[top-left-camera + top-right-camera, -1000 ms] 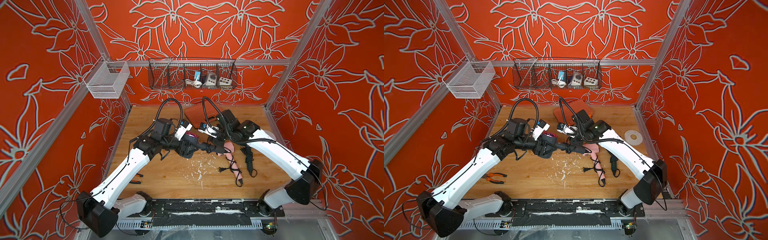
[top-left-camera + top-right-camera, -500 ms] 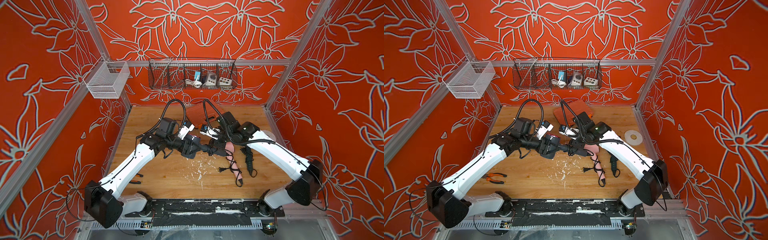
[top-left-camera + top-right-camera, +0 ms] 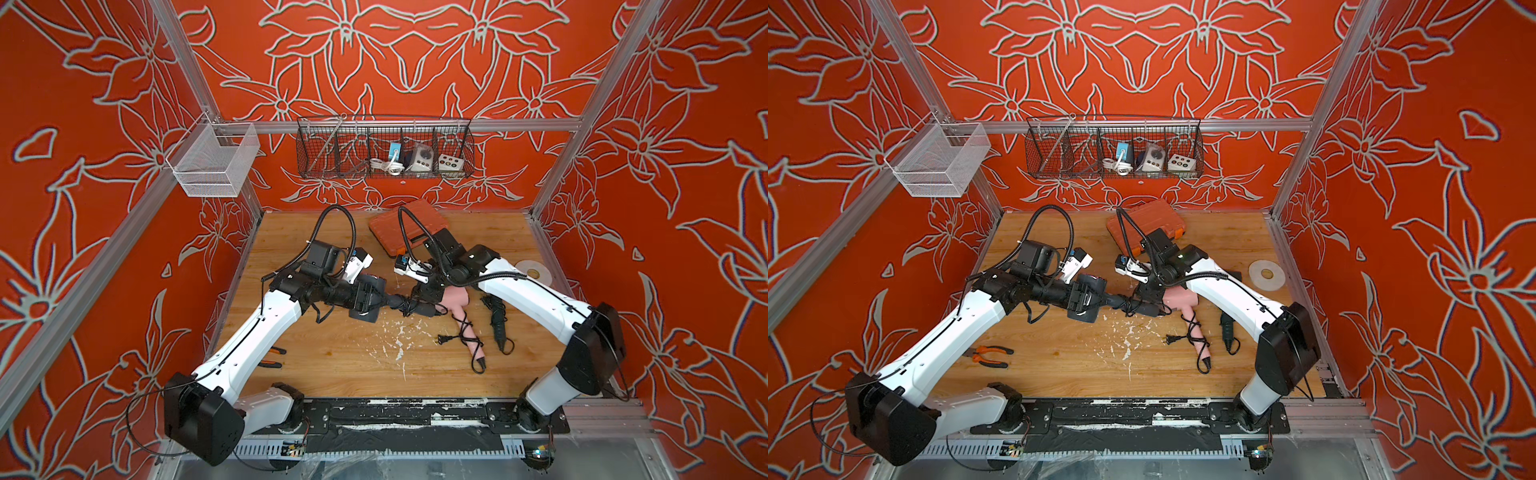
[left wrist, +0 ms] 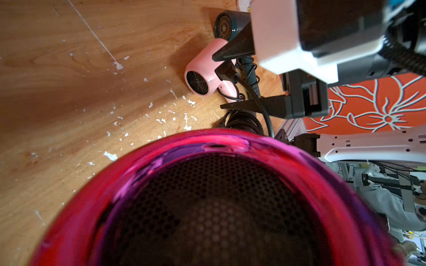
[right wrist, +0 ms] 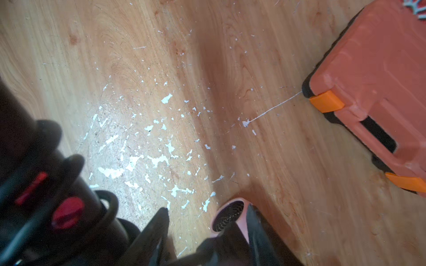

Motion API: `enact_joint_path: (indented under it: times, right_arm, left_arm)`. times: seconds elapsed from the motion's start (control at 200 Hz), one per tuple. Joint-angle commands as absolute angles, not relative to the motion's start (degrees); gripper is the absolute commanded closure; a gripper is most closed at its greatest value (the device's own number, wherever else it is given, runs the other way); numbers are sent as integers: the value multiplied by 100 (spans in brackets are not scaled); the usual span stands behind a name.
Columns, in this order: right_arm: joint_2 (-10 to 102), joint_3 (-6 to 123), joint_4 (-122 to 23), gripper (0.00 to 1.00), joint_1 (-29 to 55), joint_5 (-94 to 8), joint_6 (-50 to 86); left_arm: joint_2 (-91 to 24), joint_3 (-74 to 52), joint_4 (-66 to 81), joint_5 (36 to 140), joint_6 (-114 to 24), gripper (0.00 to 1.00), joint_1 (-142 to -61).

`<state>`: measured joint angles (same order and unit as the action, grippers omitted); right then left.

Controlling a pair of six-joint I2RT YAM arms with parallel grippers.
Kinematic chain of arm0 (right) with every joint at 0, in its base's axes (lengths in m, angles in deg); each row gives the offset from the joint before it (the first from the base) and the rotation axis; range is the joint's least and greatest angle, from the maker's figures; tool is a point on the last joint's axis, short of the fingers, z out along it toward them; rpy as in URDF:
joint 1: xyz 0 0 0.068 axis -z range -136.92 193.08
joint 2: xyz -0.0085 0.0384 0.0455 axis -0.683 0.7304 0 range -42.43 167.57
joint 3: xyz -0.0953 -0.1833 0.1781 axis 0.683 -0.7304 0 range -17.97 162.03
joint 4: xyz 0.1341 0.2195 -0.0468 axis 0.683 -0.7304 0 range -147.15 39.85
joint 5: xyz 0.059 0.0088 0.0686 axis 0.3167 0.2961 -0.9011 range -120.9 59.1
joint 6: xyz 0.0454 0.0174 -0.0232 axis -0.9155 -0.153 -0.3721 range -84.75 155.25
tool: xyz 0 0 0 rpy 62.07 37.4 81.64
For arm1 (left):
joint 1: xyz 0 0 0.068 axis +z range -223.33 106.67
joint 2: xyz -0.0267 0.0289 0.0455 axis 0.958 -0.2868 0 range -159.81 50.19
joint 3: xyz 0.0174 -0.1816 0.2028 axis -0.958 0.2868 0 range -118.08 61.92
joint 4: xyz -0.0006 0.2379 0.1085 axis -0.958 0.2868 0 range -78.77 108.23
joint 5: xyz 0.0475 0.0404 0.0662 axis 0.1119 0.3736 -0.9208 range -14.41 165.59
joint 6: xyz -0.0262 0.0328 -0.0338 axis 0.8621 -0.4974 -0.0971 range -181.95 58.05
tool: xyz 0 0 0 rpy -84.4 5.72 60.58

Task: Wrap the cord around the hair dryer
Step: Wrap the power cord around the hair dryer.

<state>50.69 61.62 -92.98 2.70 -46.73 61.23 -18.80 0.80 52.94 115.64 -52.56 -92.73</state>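
Note:
My left gripper (image 3: pixel 365 296) is shut on the black hair dryer (image 3: pixel 397 300) and holds it off the table, handle pointing right. The dryer's magenta rim and rear grille (image 4: pixel 214 202) fill the left wrist view and hide my own fingers. The black cord (image 4: pixel 244 121) is coiled round the handle, and a free length runs up to the plug (image 4: pixel 224 71). That plug sits between the spread fingers of my right gripper (image 4: pixel 217 81), which is open at the handle's end (image 3: pixel 424 291). In the right wrist view the handle with red buttons (image 5: pixel 66 211) lies beside my right gripper (image 5: pixel 206 214).
A pink dryer (image 3: pixel 455 299) with its cord wound on lies under the right wrist, a dark one (image 3: pixel 494 316) beside it. An orange case (image 3: pixel 409 226) sits at the back, a tape roll (image 3: pixel 534 272) at the right, pliers (image 3: pixel 990 355) at the front left. A wire basket (image 3: pixel 384 147) hangs behind.
The right gripper's jaws have spread apart from the cord end. The left arm has shifted left and turned the dryer slightly.

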Motion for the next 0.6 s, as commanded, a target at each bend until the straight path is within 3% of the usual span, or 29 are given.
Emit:
enact_joint_path:
  times: [0.0, 0.59]
  right_arm:
    - [5271, 6025, -9164, 42, 301, -4966, 6065]
    - [5954, 5997, -8856, 40, 268, -5882, 5856]
  left_arm:
    - [-1707, 136, 5448, 11679, -5355, 100, -9197]
    - [-1564, 352, 5917, 11269, -5474, 100, -8942]
